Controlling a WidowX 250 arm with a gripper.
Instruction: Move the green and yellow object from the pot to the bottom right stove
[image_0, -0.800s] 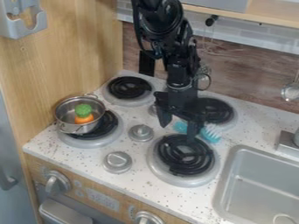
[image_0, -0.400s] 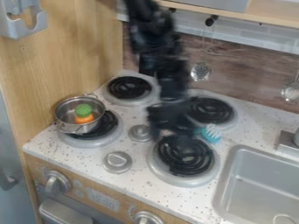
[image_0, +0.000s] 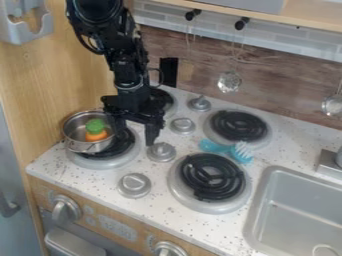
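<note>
Here we have the gripper (image_0: 136, 134), fingers spread wide, one tip perhaps just beside the pot (image_0: 77, 143). At its nine o'clock, we see the green and orange toy (image_0: 95, 128) sitting in that pot; at four o'clock, our stove burner (image_0: 194, 177).

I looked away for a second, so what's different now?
The black two-finger gripper swung left across the picture, from near the bottom right black coil burner toward the shiny metal pot. It holds nothing. The green and orange toy stayed in the pot, and the turquoise brush with white bristles stayed put.
</note>
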